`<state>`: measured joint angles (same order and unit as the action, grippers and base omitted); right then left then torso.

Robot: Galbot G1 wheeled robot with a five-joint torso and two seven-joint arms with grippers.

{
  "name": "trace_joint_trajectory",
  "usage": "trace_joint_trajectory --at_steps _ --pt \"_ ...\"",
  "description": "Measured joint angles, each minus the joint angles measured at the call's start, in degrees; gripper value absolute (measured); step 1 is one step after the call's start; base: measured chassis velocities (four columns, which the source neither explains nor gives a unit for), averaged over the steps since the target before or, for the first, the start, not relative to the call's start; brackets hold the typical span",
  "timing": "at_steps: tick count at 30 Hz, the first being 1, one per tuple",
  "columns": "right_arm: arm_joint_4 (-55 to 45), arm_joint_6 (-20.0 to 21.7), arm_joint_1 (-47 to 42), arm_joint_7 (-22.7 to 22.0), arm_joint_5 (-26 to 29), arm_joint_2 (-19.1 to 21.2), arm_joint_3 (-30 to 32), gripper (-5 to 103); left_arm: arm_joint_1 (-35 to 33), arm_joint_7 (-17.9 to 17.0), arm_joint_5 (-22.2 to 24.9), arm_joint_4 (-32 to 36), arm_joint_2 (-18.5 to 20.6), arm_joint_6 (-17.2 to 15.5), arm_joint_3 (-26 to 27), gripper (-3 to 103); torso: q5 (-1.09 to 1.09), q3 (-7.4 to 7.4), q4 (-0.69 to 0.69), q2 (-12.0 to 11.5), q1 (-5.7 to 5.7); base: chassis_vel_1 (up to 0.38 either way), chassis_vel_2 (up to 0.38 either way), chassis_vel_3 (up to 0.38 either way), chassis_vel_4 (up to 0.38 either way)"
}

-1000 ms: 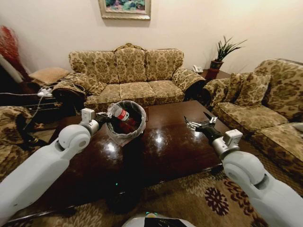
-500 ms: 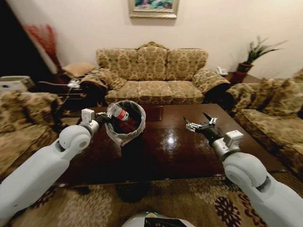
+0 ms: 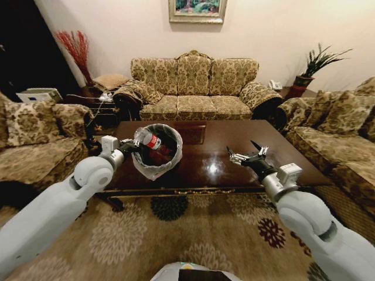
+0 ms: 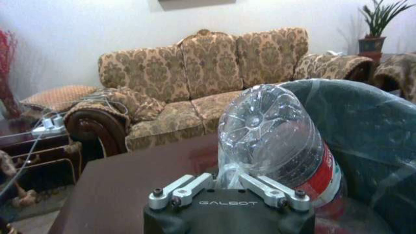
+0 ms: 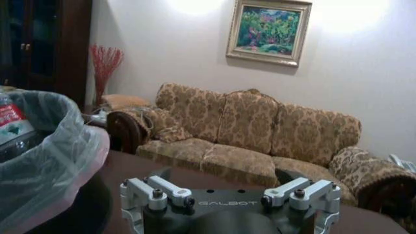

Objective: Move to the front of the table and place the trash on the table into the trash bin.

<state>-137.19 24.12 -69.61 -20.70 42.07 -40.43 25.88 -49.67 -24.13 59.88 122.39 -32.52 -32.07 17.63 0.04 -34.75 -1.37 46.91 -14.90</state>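
Here the two white arms reach forward from the bottom corners of the head view, over a patterned carpet (image 3: 176, 234). The left hand (image 3: 130, 144) is raised in front of the dark glossy surface (image 3: 234, 170), its fingers pinching the plastic liner at the bin's rim; a clear bottle (image 3: 149, 141) with a red label lies tilted across the mouth of the trash bin (image 3: 156, 153), neck end pointing into the dark inside. The left wrist view shows the same grip from behind: the ribbed bottom of the bottle (image 4: 276, 134) fills the space just beyond the hand (image 4: 227, 187), and the bin (image 4: 364, 146) with its clear plastic liner curves around the far side of it. The bin does not stand on the surface but is carried along with the hand.

The right hand (image 3: 245, 154) hangs over the near right part of the surface, its fingers spread wide and holding nothing. In the right wrist view that hand (image 5: 231, 202) is spread in the same way, with the liner rim of the bin (image 5: 58, 161) off to one side.

The polished top reflects ceiling lights. Beyond its far edge stands a three-seat sofa (image 3: 196, 85) in gold floral cloth, with matching armchairs at both sides, a framed painting (image 3: 197, 10) on the wall above, and a potted plant (image 3: 313, 64) in the far right corner.
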Motion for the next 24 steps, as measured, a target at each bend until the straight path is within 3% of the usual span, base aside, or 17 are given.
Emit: trace_joint_trajectory --at_steps 10,16,24 --pt "-0.28 -1.23 -3.87 3.88 -3.36 -0.67 1.48 100 -0.56 -0.29 0.17 1.56 -0.22 0.14 -0.25 1 -0.03 0.00 0.03 0.04 0.01 0.179 -0.145 -0.169 0.156" --pt "-0.02 -1.58 -5.23 4.61 -7.68 -1.24 0.96 100 -0.79 -0.67 0.35 2.27 0.06 0.68 -0.25 1 -0.02 -0.07 0.02 -0.01 -0.14 -0.015 0.038 0.024 -0.047" --pt "-0.46 -1.57 -6.40 4.57 -8.53 -1.99 0.85 100 -0.63 -0.66 0.81 3.00 0.39 0.66 -0.55 1 -0.02 -0.02 0.01 0.01 -0.02 0.102 0.095 -0.086 -0.088"
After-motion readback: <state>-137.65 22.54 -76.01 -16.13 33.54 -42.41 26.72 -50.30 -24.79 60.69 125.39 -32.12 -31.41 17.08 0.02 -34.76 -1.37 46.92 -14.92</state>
